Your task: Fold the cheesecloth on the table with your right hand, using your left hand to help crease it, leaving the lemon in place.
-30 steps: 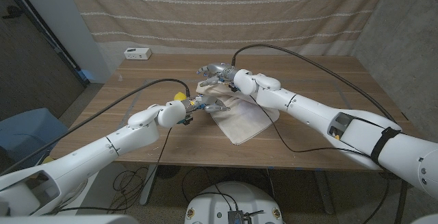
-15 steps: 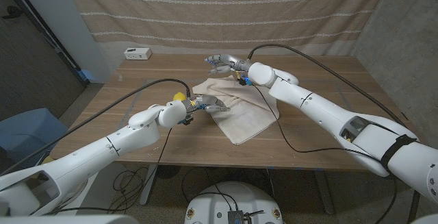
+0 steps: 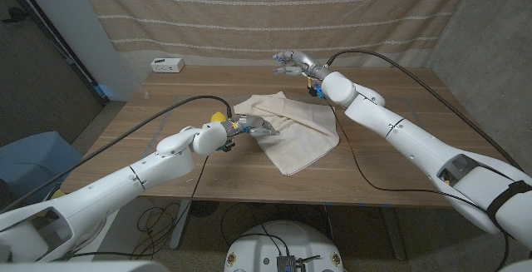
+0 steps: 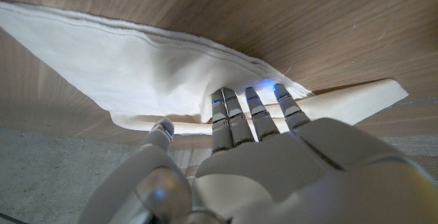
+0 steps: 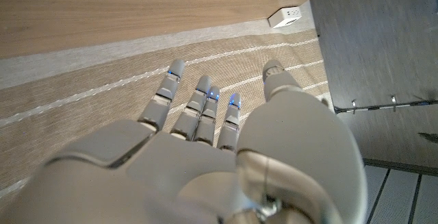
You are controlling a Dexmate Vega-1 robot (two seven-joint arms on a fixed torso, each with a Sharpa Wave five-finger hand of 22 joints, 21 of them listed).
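Pressing its fingertips (image 4: pixel 233 111) on the cheesecloth's (image 3: pixel 293 131) near-left edge, the left hand (image 3: pixel 249 126) sits way closer than the right hand (image 3: pixel 291 61), spread empty above the table's (image 3: pixel 391 168) far side.

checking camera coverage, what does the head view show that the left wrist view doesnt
Head view alone: the right hand raised open over the table's far side, away from the cheesecloth; the lemon beside the left hand; a white box at the far left corner.

Left wrist view alone: a close look at the left hand's fingers lying on the cloth's layered edge, with the fold lines clear.

Both: the left hand on the cheesecloth, the wooden tabletop, the striped curtain.
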